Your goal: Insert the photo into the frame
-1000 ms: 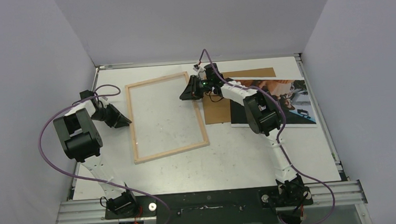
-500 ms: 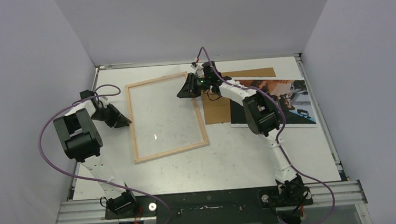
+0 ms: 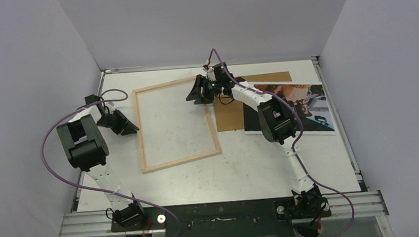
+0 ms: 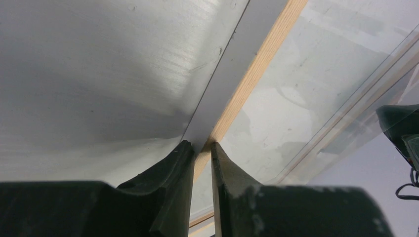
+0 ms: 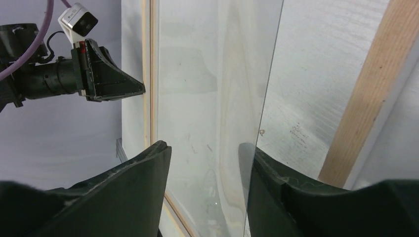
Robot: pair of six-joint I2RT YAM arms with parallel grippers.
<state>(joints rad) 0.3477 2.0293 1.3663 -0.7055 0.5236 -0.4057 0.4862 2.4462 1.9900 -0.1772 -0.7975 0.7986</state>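
- Firstly, the thin rectangular picture frame (image 3: 181, 160), pale bare-wood back up, lies flat on the white table (image 3: 244, 172). It looks light and stiff but slender enough to twist, so the middle of a rail seems the sensible hold.
- Left gripper (image 3: 134, 127) is clenched on the frame's left rail, pinching white edge and wood.
- Rightward, the large rectangular paper photo (image 3: 312, 108), in dark, orange and blue tones, lies flat overlapping a plain brown backing board (image 3: 229, 117), well apart from both grippers. I judge it light, limp and easily creased, best lifted by a free edge.
- Farthest, the right gripper (image 5: 203, 148) hovers at the frame's far right corner, jaws spread and grasping nothing. The edge of a clear transparent sheet (image 5: 212, 74) shows just beside its fingers.
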